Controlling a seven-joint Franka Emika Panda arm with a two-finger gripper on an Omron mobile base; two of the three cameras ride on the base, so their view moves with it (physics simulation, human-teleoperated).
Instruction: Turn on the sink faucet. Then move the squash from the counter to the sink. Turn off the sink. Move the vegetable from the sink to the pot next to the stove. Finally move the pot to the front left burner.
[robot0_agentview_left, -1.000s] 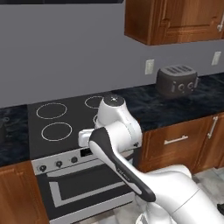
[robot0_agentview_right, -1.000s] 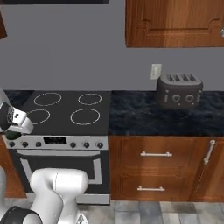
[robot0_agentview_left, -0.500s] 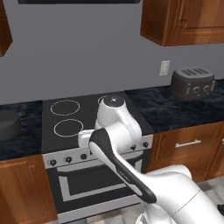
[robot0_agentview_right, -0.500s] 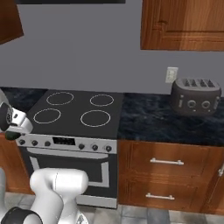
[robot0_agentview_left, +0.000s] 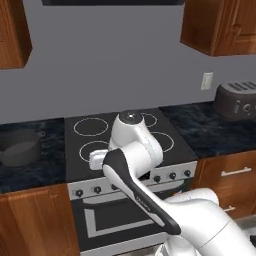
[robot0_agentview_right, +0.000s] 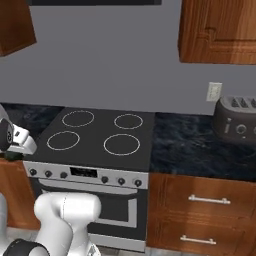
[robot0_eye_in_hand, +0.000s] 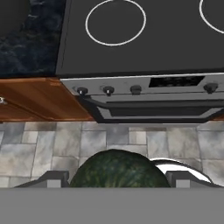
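In the hand view the squash (robot0_eye_in_hand: 118, 168), a dark green ball with yellowish flecks, sits between my two fingertips (robot0_eye_in_hand: 54, 178). My gripper (robot0_eye_in_hand: 117, 179) is shut on it and holds it above the tiled floor in front of the stove (robot0_eye_in_hand: 144, 39). From the right base view my hand (robot0_agentview_right: 16, 141) is at the far left edge, by the stove's front left corner. The dark grey pot (robot0_agentview_left: 20, 146) stands on the counter (robot0_agentview_left: 35, 170) just left of the stove (robot0_agentview_left: 80, 150). The sink and its faucet are out of view.
A row of knobs (robot0_eye_in_hand: 108, 90) runs along the stove's steel front above the oven door. A toaster (robot0_agentview_right: 235, 120) stands on the counter (robot0_agentview_right: 200, 145) right of the stove, under a wall outlet (robot0_agentview_right: 214, 91). Wooden cabinets hang above both sides.
The whole picture has shifted right, so the base has driven left along the counter. The pot has come into the left base view. The squash stays in my grip.
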